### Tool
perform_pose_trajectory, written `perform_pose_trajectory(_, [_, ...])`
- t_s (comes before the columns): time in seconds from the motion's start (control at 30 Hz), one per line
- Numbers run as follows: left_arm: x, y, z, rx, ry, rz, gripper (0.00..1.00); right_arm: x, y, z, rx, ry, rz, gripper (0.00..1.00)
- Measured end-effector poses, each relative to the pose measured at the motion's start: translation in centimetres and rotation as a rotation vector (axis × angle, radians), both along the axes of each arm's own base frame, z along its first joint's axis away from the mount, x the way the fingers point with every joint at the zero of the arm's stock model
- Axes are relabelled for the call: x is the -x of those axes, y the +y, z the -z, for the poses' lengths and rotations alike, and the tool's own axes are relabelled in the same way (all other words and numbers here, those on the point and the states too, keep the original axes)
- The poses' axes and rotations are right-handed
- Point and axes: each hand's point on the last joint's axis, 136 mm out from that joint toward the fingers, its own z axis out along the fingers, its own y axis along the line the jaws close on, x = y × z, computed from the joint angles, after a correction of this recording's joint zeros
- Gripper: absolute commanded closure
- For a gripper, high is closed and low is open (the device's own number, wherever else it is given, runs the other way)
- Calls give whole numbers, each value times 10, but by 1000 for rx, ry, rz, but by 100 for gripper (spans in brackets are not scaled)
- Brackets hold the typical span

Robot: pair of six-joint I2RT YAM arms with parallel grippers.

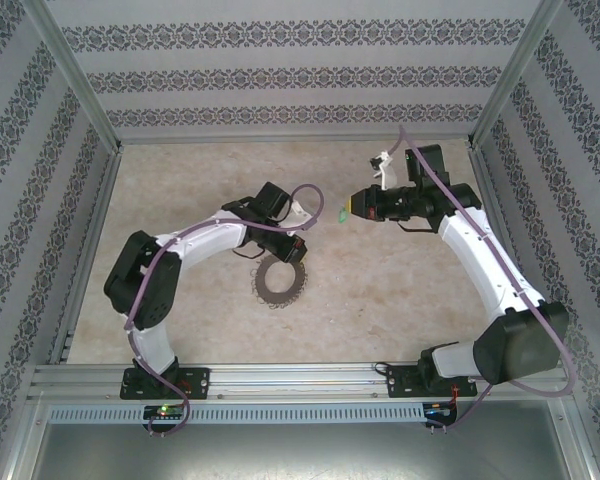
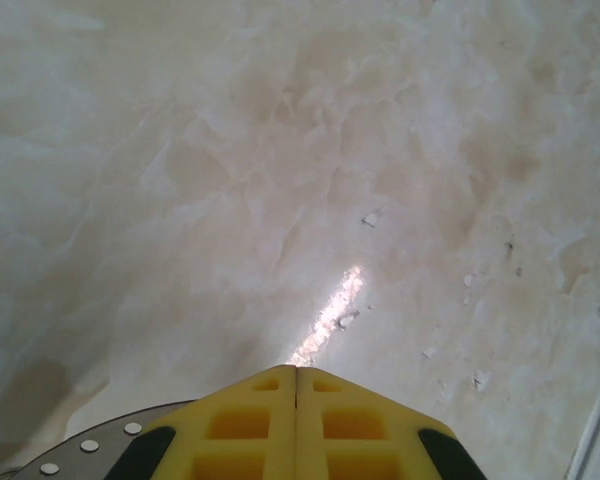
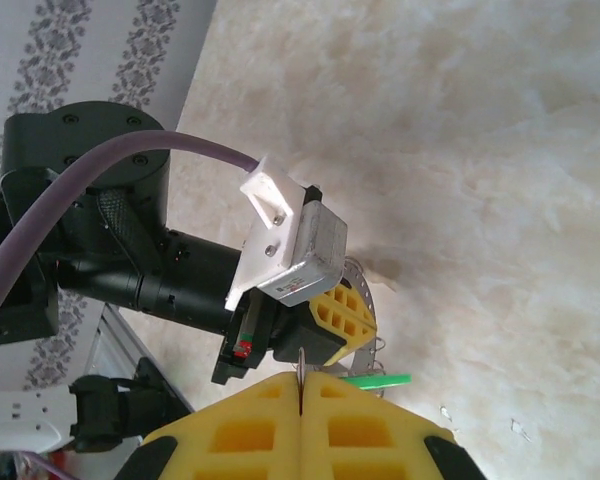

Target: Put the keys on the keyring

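Keyring (image 1: 263,284) lay on tabletop (image 1: 400,290), left hand (image 2: 297,372) closed at its rim; grip on it unclear. Right hand (image 3: 300,385) closed on green key (image 3: 376,380), near left hand.

Closed right claw (image 3: 300,380) pinching green key (image 3: 378,380) near left claw (image 3: 340,320)

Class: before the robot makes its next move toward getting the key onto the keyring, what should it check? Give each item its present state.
1. Right gripper jaws shut on the key: ok, the green head sticks out beside the tips.
2. Left gripper jaws shut: ok.
3. Left gripper actually gripping the keyring: cannot tell; it sits at the ring's far edge.
4. Key on the keyring: not ok, they are apart.
5. A gap in the ring facing the key: cannot tell.
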Motion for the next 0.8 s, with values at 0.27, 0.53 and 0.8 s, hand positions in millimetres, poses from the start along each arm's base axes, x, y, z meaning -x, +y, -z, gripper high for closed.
perform_pose_trajectory(0.27, [-6,-1,36,-65,55,-52,100,-1,-12,15,4,56,45,100])
perform_pose_trajectory(0.53, [-9,-2,56,-109,74,-68,100,-6,-15,27,13,93,53,100])
perform_pose_trajectory(0.8, [-12,-1,53,-133,73,-69,91,-8,-17,29,14,99,59,100])
